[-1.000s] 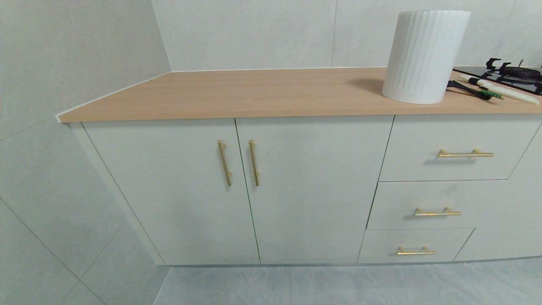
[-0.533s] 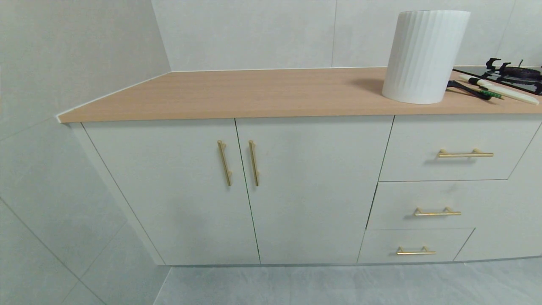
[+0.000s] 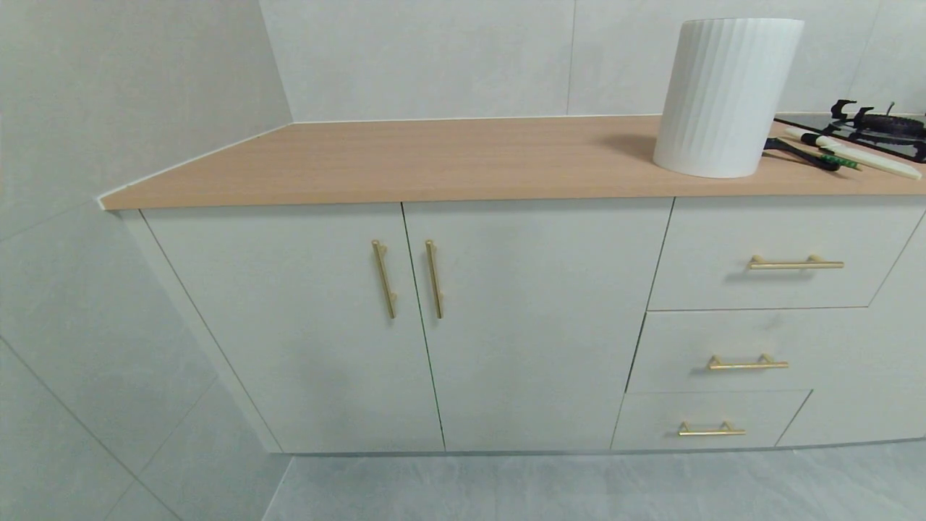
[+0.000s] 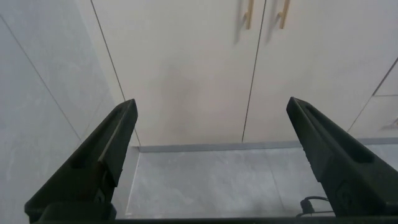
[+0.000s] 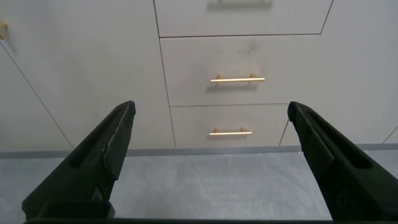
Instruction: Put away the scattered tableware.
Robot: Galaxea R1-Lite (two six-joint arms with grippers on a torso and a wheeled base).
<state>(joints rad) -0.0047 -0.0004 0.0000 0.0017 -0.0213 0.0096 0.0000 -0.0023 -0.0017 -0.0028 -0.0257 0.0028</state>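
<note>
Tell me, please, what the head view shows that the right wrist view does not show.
The head view adds the wooden countertop, the white ribbed container standing on it, the utensils lying beside the container, and the stove behind them. The right wrist view adds the right pincer, open and holding nothing. Both views share the middle drawer, the bottom drawer and the grey floor.
</note>
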